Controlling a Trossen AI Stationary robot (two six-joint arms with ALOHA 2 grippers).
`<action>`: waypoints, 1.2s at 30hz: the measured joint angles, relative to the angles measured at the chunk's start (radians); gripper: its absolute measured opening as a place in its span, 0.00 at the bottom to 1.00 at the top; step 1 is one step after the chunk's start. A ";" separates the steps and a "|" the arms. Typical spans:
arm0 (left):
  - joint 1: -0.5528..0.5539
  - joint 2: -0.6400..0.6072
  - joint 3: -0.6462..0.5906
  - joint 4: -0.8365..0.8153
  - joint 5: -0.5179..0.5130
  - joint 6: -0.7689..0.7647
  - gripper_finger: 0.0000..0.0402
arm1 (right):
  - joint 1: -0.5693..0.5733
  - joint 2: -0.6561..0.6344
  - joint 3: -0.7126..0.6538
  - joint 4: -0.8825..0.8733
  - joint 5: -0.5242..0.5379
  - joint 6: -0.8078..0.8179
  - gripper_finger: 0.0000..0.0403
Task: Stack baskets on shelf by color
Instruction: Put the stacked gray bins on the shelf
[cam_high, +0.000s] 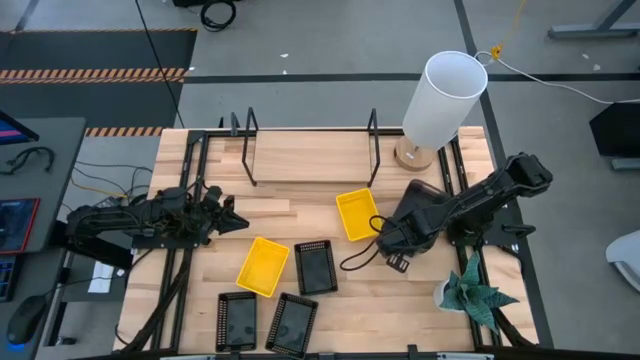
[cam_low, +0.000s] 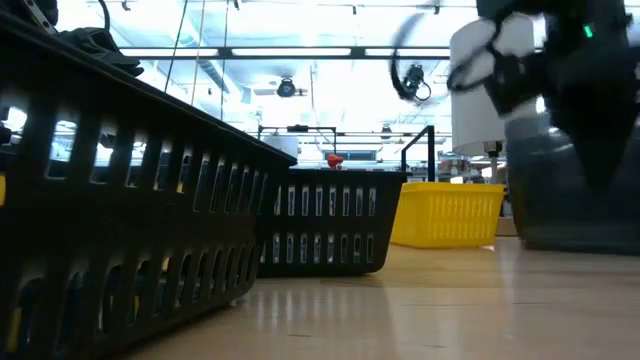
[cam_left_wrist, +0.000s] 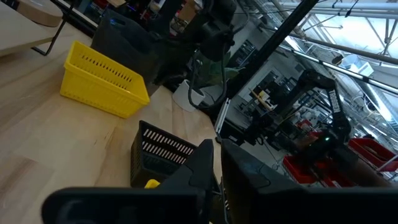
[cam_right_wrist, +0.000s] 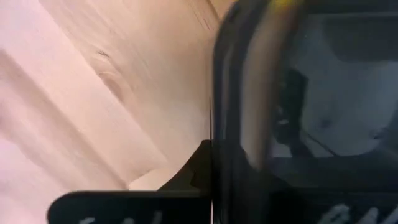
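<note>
- The right gripper (cam_high: 392, 243) sits low at the table, just beside the dark grey basket (cam_high: 425, 200); its own wrist view is filled by a dark rim (cam_right_wrist: 249, 124) pressed against one finger, so it looks closed on that rim, likely to lift the basket toward the shelf.
- Next to the grey basket on the side away from the white cylinder (cam_high: 443, 98) lies a yellow basket (cam_high: 357, 214); a second yellow basket (cam_high: 263, 266) and three black perforated baskets (cam_high: 315, 266) lie farther out, still unsorted.
- The shelf (cam_high: 310, 155), beyond the grey basket beside the cylinder, holds no basket yet.
- The left gripper (cam_high: 238, 222) waits well apart from the grey basket, fingers nearly together, holding nothing.
</note>
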 joint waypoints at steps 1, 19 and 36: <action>0.000 0.000 0.000 0.000 0.000 0.000 0.09 | 0.001 -0.001 0.034 -0.026 -0.008 0.006 0.04; 0.000 0.000 0.000 -0.001 0.000 0.000 0.10 | 0.034 0.248 0.758 -0.187 0.145 -0.306 0.03; 0.000 0.000 0.000 -0.001 0.000 0.000 0.10 | -0.331 0.444 0.985 -0.316 0.151 -0.810 0.03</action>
